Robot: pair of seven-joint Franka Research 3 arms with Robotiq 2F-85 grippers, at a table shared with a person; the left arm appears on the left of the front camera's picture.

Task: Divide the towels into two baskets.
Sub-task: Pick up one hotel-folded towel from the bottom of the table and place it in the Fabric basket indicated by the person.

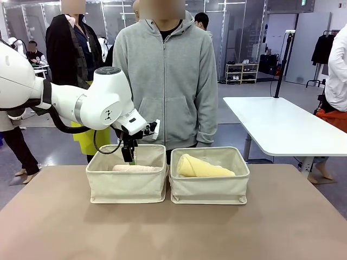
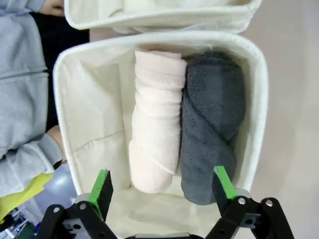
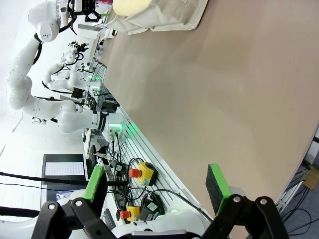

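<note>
Two cream baskets stand side by side on the brown table: the left basket (image 1: 127, 187) and the right basket (image 1: 210, 189). My left gripper (image 1: 129, 158) hangs open just above the left basket (image 2: 259, 99), holding nothing. Below it a pale pink-cream towel (image 2: 155, 119) and a dark grey towel (image 2: 212, 124) lie side by side. The pink-cream towel (image 1: 135, 168) peeks over that rim in the front view. A pale yellow towel (image 1: 203, 167) lies in the right basket (image 3: 169, 17). My right gripper (image 3: 155, 184) stands open over the table's edge, far from the baskets.
A person in a grey hoodie (image 1: 165, 81) stands right behind the baskets; a grey sleeve (image 2: 22, 89) is close to the left basket. A white table (image 1: 282, 127) stands at the back right. Cables and emergency-stop boxes (image 3: 139, 172) lie beyond the table edge.
</note>
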